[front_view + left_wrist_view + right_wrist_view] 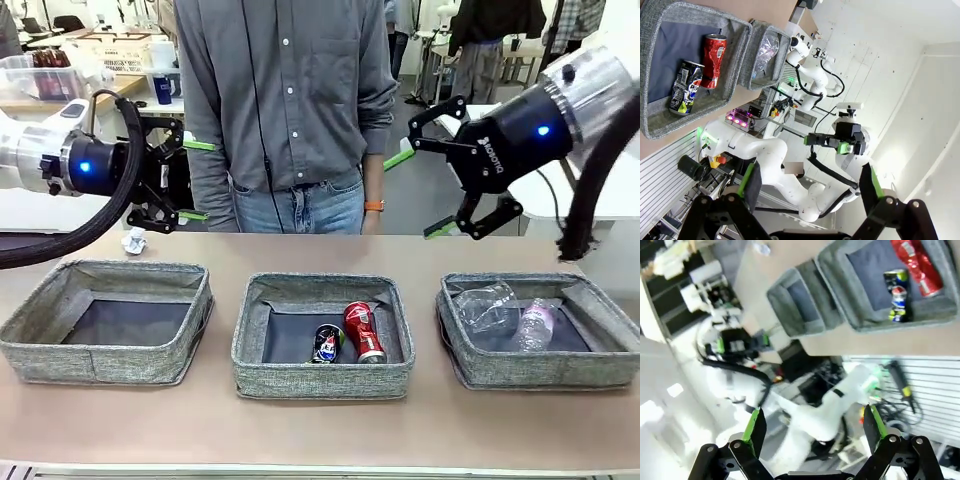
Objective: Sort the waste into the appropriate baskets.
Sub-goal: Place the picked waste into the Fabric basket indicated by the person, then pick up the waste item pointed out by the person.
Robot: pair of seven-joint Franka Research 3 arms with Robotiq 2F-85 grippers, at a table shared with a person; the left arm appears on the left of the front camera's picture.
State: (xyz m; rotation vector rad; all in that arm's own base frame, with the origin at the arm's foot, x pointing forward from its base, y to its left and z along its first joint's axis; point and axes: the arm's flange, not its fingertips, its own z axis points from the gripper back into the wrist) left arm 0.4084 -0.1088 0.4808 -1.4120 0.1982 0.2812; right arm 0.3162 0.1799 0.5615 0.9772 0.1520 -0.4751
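The crumpled white paper wad (134, 240) lies on the bench behind the left grey basket (105, 322), just below the left gripper (168, 180), whose jaws stand open and empty; the right gripper (440, 180), open too, hangs well apart.

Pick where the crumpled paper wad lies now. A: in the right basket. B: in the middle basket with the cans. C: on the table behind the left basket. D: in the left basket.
C: the paper wad sits on the table behind the left basket, outside every basket.
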